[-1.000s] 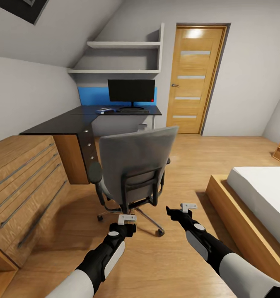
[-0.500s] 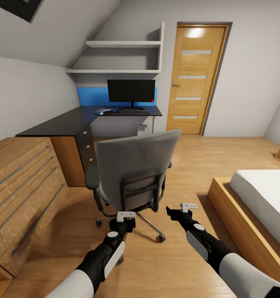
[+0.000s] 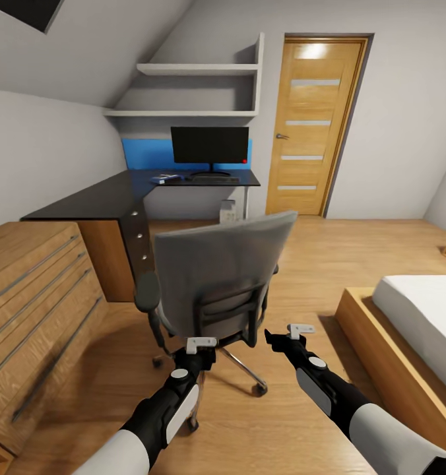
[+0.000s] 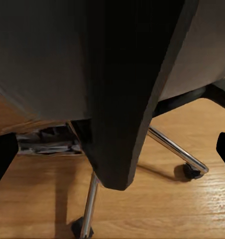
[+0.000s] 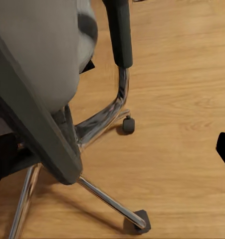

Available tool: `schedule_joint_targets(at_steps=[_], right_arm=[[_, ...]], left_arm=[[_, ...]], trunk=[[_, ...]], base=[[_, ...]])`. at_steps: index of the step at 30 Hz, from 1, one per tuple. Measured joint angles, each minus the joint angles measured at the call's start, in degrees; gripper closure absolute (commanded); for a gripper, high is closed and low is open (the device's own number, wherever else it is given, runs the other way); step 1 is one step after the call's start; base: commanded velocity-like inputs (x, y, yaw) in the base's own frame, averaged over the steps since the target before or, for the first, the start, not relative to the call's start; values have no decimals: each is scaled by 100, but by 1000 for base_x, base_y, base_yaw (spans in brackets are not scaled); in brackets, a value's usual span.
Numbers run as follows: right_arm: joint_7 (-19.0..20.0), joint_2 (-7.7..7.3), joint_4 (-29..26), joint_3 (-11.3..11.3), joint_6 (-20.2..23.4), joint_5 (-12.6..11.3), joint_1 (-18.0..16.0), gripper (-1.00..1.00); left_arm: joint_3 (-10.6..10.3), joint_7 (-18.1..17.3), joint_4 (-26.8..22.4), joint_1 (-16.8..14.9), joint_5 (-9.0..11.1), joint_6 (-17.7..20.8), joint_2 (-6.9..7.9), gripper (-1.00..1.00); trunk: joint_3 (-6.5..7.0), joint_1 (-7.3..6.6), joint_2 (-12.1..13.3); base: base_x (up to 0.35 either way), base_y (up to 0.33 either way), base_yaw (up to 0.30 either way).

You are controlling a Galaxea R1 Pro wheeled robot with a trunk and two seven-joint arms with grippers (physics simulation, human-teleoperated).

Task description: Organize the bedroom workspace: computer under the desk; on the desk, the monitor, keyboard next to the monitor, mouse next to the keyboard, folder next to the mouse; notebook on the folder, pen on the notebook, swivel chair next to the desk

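1. Chair point(image 3: 216, 277) on the floor, back toward camera, well apart from the far desk wing; nearest part of desk point(image 3: 111, 198) is the drawer unit, just beyond the left armrest; seat hidden behind the backrest.
2. Monitor point(image 3: 210, 145) upright on desk; keyboard point(image 3: 214, 178) flat just before its stand; both look placed.
3. Small bluish item point(image 3: 163, 178) left of keyboard, probably the folder stack; mouse, pen not made out.
4. Pale box point(image 3: 228, 211) on floor under desk, probably the computer; judged done if so.
5. Left gripper point(image 3: 201, 343) just behind chair base; right gripper point(image 3: 295, 330) beside it over bare floor point(image 3: 302, 251); neither holding anything; finger spacing: cannot tell for either.
6. Judgement: late stage; only chair positioning left.
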Motion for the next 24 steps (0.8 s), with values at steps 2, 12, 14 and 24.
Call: schedule_joint_targets(at_steps=[2, 12, 14, 24], right_arm=[[0, 0, 1, 0, 0, 0, 0, -100], [0, 5, 17, 14, 0, 7, 0, -100], [0, 2, 18, 16, 0, 8, 0, -100], [0, 1, 19, 18, 0, 16, 0, -100]], left_arm=[[-5, 0, 0, 0, 2, 0, 0, -100], [-9, 0, 0, 0, 3, 0, 0, -100], [-9, 0, 0, 0, 3, 0, 0, -100], [-9, 0, 0, 0, 3, 0, 0, -100]], trunk=[[0, 0, 0], [0, 0, 0], [0, 0, 0], [0, -1, 0]], base=[[2, 279, 0], [0, 285, 0], [0, 284, 0], [36, 278, 0]])
